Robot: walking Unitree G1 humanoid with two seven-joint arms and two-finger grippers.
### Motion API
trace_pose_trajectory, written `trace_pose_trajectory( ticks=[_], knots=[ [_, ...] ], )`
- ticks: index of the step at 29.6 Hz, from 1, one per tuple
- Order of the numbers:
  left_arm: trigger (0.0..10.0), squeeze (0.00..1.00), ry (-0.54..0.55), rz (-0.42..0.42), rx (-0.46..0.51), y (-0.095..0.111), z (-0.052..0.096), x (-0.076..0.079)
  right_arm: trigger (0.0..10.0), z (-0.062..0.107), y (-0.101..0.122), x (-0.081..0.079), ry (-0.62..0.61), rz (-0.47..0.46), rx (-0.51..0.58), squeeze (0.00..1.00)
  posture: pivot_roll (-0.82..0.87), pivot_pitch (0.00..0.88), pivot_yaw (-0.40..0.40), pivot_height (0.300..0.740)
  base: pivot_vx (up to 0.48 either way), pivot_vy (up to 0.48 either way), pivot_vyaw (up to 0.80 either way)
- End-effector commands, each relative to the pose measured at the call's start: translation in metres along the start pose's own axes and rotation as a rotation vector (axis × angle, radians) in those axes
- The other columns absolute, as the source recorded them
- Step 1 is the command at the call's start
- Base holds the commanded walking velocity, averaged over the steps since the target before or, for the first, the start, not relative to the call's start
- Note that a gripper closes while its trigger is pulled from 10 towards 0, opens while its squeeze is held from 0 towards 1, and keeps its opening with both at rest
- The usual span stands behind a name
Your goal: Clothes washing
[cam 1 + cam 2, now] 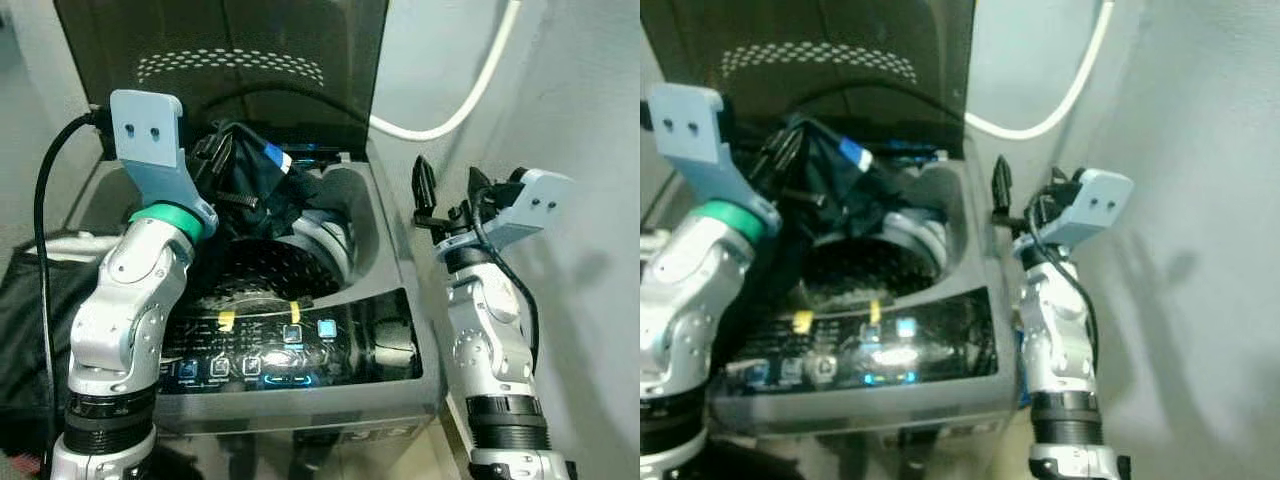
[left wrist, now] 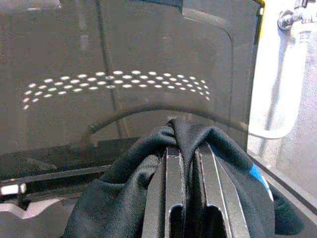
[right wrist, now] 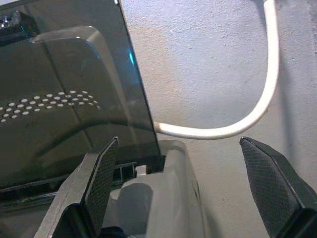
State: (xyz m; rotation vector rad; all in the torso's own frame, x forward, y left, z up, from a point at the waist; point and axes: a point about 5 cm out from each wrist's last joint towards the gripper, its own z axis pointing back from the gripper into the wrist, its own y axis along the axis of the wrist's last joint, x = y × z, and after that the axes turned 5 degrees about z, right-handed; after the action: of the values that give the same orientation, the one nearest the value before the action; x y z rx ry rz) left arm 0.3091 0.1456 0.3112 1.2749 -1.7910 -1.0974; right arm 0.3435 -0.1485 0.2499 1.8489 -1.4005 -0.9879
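Observation:
A top-loading washing machine (image 1: 400, 390) stands before me with its dark lid (image 1: 230, 70) raised. My left gripper (image 1: 215, 155) is shut on a dark garment with a blue patch (image 1: 265, 185), held above the open drum (image 1: 265, 275). In the left wrist view the black cloth (image 2: 119, 198) is draped over the closed fingers (image 2: 176, 188). My right gripper (image 1: 450, 190) hangs open beside the machine's right rim, nothing between its fingers (image 3: 101, 183).
A white hose (image 1: 460, 100) curves along the grey wall behind the machine. The lit control panel (image 1: 290, 350) with yellow tape strips runs along the front. A dark bag or basket (image 1: 25, 320) sits at the left. The wall is close on the right.

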Motion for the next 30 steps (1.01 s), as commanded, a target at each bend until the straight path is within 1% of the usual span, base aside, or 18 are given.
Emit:
trace_pose_trajectory(
  ticks=[1,5,13,18,19,20,21,22,23,25,27,29,30],
  knots=[
    [10.0,0.00,-0.001,-0.008,0.019,0.004,0.000,0.001,10.0,0.001,-0.002,-0.003,0.012,0.006,-0.003,0.00,0.04,0.031,0.019,0.740,0.000,0.480,0.00],
    [10.0,0.00,-0.002,-0.013,0.016,0.003,0.000,0.001,10.0,0.002,-0.002,-0.004,0.013,0.009,-0.002,0.00,0.04,0.032,0.020,0.740,0.000,0.373,0.00],
    [10.0,0.00,-0.013,-0.030,0.009,0.002,0.000,0.001,10.0,0.002,-0.002,-0.004,0.013,0.013,0.001,0.00,0.04,0.033,0.024,0.740,0.000,0.000,0.00],
    [10.0,0.00,-0.043,-0.041,0.015,0.002,-0.001,0.003,10.0,0.002,-0.001,-0.008,0.047,0.057,0.013,0.00,0.04,0.033,0.025,0.740,0.000,0.000,0.00],
    [10.0,0.00,-0.063,-0.080,0.042,0.006,-0.003,0.004,10.0,0.002,0.001,-0.010,0.070,0.070,0.021,0.00,0.04,0.033,0.022,0.740,0.000,0.000,0.00],
    [10.0,0.00,-0.082,-0.131,0.074,0.010,-0.005,0.006,10.0,0.001,0.002,-0.013,0.095,0.080,0.031,0.00,0.04,0.033,0.022,0.740,0.000,0.000,0.00],
    [10.0,0.00,-0.110,-0.203,0.119,0.016,-0.010,0.009,10.0,0.000,0.005,-0.017,0.121,0.088,0.042,0.00,0.05,0.033,0.016,0.740,0.000,0.000,0.00],
    [10.0,0.00,-0.130,-0.251,0.148,0.020,-0.012,0.012,10.0,-0.001,0.006,-0.019,0.139,0.093,0.050,0.00,0.05,0.033,0.016,0.740,0.000,0.000,0.00],
    [10.0,0.00,-0.176,-0.305,0.206,0.027,-0.020,0.019,10.0,-0.006,0.014,-0.026,0.178,0.089,0.083,0.00,0.05,0.034,0.013,0.740,0.000,0.000,0.00],
    [10.0,0.00,-0.248,-0.372,0.279,0.037,-0.034,0.029,10.0,-0.015,0.032,-0.037,0.235,0.064,0.148,0.00,0.04,0.036,0.013,0.740,0.000,0.000,0.00],
    [10.0,0.00,-0.276,-0.401,0.298,0.039,-0.041,0.032,10.0,-0.019,0.039,-0.041,0.255,0.050,0.177,0.00,0.04,0.036,0.013,0.740,0.000,0.000,0.00],
    [10.0,0.00,-0.313,-0.394,0.336,0.046,-0.052,0.038,10.0,-0.025,0.052,-0.045,0.270,0.046,0.225,0.00,0.03,0.034,0.016,0.740,0.000,0.000,0.00],
    [10.0,0.00,-0.331,-0.412,0.380,0.054,-0.065,0.042,10.0,-0.029,0.065,-0.045,0.264,0.048,0.273,0.00,0.01,0.033,0.021,0.740,0.000,0.000,0.00]
  ],
)
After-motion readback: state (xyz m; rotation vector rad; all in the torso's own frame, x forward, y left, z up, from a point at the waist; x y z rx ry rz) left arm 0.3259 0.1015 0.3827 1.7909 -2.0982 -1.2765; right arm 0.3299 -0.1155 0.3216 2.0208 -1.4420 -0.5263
